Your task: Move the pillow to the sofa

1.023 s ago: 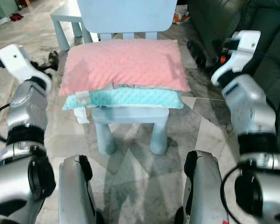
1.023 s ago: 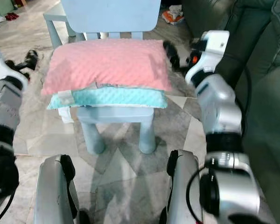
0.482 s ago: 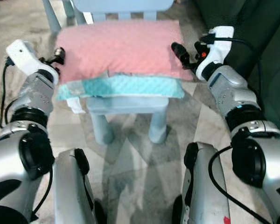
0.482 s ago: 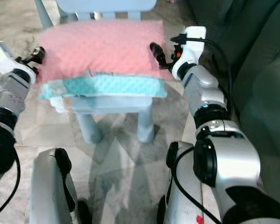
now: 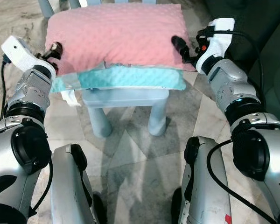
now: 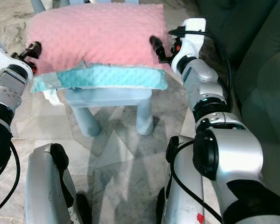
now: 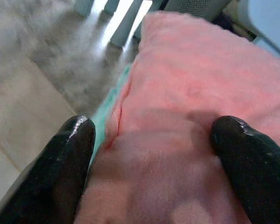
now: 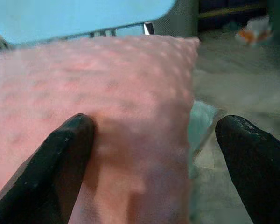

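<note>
a dark green sofa [image 6: 252, 60] runs down the right edge of the frame. at upper centre a pink pillow [image 5: 114, 37] lies on a teal cushion [image 5: 130, 78] atop a pale blue chair [image 5: 123, 105]. the left gripper [image 7: 151, 154] and right gripper [image 8: 154, 158], fingers spread, straddle the pillow's left and right ends.

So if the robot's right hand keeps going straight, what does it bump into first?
The pink pillow. The right hand is open, its fingers straddling the pillow's end on the blue chair, so the soft pink side comes first, probably almost at once.
</note>
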Motion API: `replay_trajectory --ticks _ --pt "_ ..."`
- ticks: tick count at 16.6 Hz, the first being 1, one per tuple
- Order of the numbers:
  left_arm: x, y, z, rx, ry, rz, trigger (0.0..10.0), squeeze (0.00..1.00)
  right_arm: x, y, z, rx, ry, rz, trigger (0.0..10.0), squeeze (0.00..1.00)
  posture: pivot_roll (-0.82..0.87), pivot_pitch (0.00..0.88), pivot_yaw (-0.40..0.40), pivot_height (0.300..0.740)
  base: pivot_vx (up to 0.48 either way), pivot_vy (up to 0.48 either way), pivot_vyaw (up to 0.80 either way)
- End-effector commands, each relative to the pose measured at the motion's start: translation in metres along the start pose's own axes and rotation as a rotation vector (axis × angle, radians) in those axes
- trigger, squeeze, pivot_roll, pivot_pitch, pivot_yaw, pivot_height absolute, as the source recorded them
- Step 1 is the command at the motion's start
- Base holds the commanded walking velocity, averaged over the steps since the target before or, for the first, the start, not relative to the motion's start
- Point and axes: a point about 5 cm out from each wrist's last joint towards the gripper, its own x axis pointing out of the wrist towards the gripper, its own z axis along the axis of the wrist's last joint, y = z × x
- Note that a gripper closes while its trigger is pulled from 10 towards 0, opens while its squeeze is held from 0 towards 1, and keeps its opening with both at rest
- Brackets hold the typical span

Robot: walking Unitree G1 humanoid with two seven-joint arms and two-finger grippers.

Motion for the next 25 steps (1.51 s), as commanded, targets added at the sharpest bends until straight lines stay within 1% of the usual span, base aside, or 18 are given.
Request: replay_trajectory --ticks 1,2,3,5,7,8,10,11,14,15,16,17,18,20,23,25 --pt "-0.001 0.005 0.010 -0.050 0.001 0.003 10.0 0.00 0.001 0.000 0.002 0.104 0.003 0.020 10.0 0.00 -0.05 0.282 0.006 0.339 0.000 0.000 0.00" --pt "-0.001 0.006 0.007 -0.046 0.031 -0.001 10.0 0.00 0.001 0.001 0.000 0.152 0.005 0.037 10.0 0.00 -0.05 0.283 0.006 0.339 0.000 0.000 0.00" --pt "-0.002 0.006 0.002 -0.043 0.066 -0.008 10.0 0.00 0.001 0.003 -0.001 0.178 0.012 0.049 10.0 0.00 -0.05 0.287 0.006 0.339 0.000 0.000 0.00" --pt "-0.001 0.001 -0.007 -0.062 0.126 -0.045 10.0 0.00 0.003 0.010 -0.008 0.193 0.045 0.064 10.0 0.00 -0.04 0.289 0.003 0.339 0.000 0.000 0.00" --pt "-0.001 -0.003 -0.010 -0.061 0.145 -0.073 10.0 0.00 0.004 0.014 -0.012 0.204 0.059 0.078 10.0 0.00 -0.04 0.291 0.001 0.339 0.000 0.000 0.00" --pt "-0.001 -0.011 -0.015 -0.047 0.174 -0.129 10.0 0.00 0.006 0.022 -0.016 0.219 0.076 0.111 10.0 0.00 -0.04 0.294 -0.002 0.339 0.000 0.000 0.00" --pt "0.000 -0.023 -0.022 -0.034 0.218 -0.211 10.0 0.00 0.009 0.032 -0.022 0.225 0.097 0.155 10.0 0.00 -0.04 0.296 -0.003 0.339 0.000 0.000 0.00" --pt "-0.001 -0.032 -0.027 -0.019 0.248 -0.268 10.0 0.00 0.011 0.043 -0.028 0.226 0.118 0.187 10.0 0.00 -0.04 0.298 -0.006 0.339 0.000 0.000 0.00" --pt "-0.001 -0.040 -0.035 0.020 0.283 -0.327 10.0 0.00 0.012 0.055 -0.038 0.211 0.147 0.207 10.0 0.00 -0.03 0.300 -0.007 0.339 0.000 0.000 0.00" --pt "-0.002 -0.044 -0.041 0.035 0.307 -0.358 0.0 0.00 0.012 0.062 -0.046 0.211 0.160 0.222 0.4 0.00 -0.02 0.302 -0.008 0.339 0.000 0.000 0.00" --pt "-0.003 -0.045 -0.043 0.038 0.317 -0.374 0.0 0.00 0.012 0.064 -0.048 0.212 0.163 0.227 0.0 0.00 -0.02 0.301 -0.009 0.339 0.000 0.000 0.00" --pt "-0.004 -0.044 -0.046 0.060 0.343 -0.399 0.0 0.00 0.010 0.063 -0.053 0.209 0.170 0.216 0.0 0.00 -0.02 0.303 -0.009 0.339 0.000 0.000 0.00" --pt "-0.005 -0.042 -0.047 0.060 0.346 -0.401 0.0 0.00 0.009 0.062 -0.054 0.208 0.171 0.211 0.0 0.00 -0.02 0.305 -0.008 0.339 0.000 0.000 0.00" --pt "-0.005 -0.036 -0.046 0.065 0.346 -0.388 0.0 0.00 0.007 0.055 -0.056 0.208 0.170 0.175 0.0 0.00 -0.02 0.302 -0.009 0.339 0.000 0.000 0.00" --pt "-0.006 -0.032 -0.047 0.060 0.350 -0.389 0.0 0.00 0.006 0.051 -0.057 0.197 0.168 0.156 0.0 0.00 -0.02 0.304 -0.011 0.339 0.000 0.000 0.00" --pt "-0.006 -0.028 -0.046 0.073 0.330 -0.369 0.0 0.00 0.005 0.048 -0.057 0.176 0.160 0.133 0.0 0.00 -0.03 0.306 -0.009 0.339 0.000 0.000 0.00"
